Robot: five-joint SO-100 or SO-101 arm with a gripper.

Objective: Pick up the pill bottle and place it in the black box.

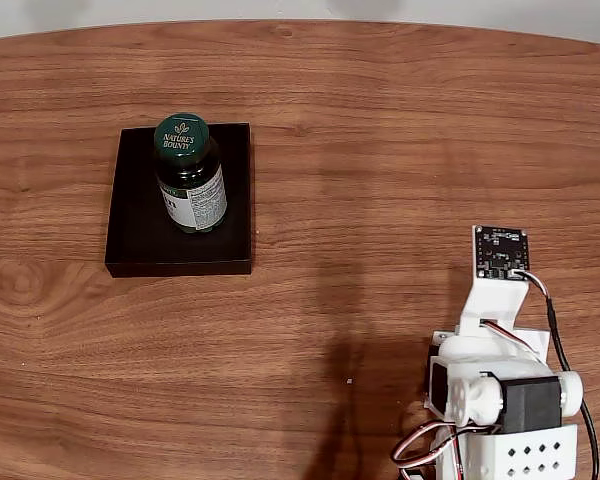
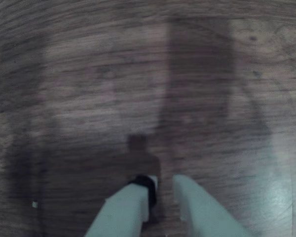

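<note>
Wooden tabletop stretches under everything we see. Our pill bottle [image 1: 190, 172] stands upright inside the black box [image 1: 132, 235], so the placing looks done. In the wrist view our gripper [image 2: 164, 190] hangs over bare wood, its white fingers [image 2: 123, 210] nearly together, holding nothing. The arm [image 1: 495, 400] sits well apart from the box, nothing between them.

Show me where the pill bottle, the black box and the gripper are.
pill bottle [image 1: 182, 139], fixed view, on its green cap.
black box [image 1: 140, 235], fixed view, on bare floor left of the bottle.
gripper [image 2: 163, 190], wrist view, midway between the fingertips.
</note>
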